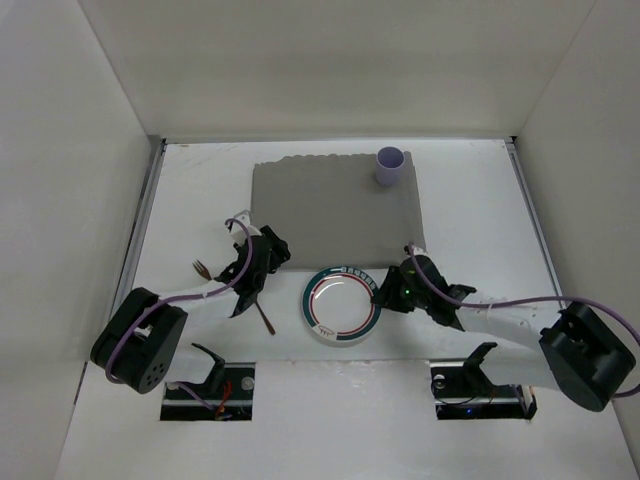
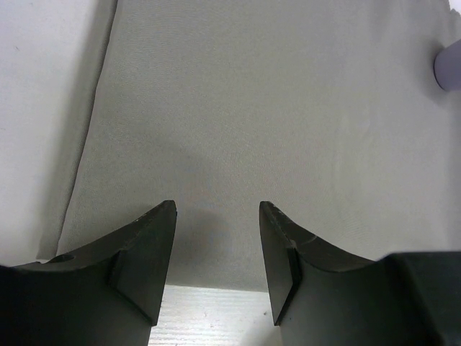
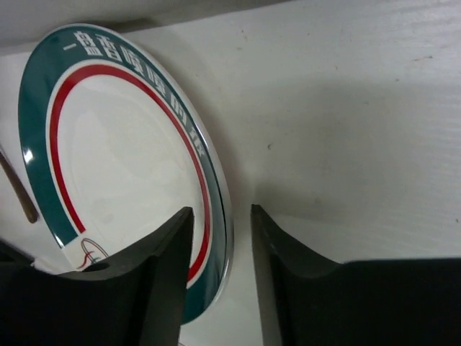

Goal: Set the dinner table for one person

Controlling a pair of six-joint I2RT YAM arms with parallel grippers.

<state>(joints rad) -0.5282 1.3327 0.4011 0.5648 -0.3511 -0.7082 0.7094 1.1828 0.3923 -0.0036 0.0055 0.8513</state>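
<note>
White laminate forms the dinner table (image 1: 200, 190), which lies in the middle of the overhead view. A grey placemat (image 1: 335, 205) lies across its middle, toward the far edge, and a lilac cup (image 1: 390, 165) stands on the mat's far right corner, where a drink belongs. A plate (image 1: 343, 304) with a green and red rim sits just off the mat's near side, closer to the table's near edge, so it probably has yet to go onto the cloth. A brown utensil (image 1: 266, 318) lies just left of the plate. The left gripper (image 1: 268, 255) hangs by the mat's near left corner, and the right gripper (image 1: 383, 296) is at the plate's right rim.

The left wrist view shows that claw about half open and empty above the mat's near border.

In the right wrist view the claw is narrowly parted astride the plate's rim, one finger over the china and the other over bare table. That stance suits pinching the rim, but no clamp is visible yet.
</note>
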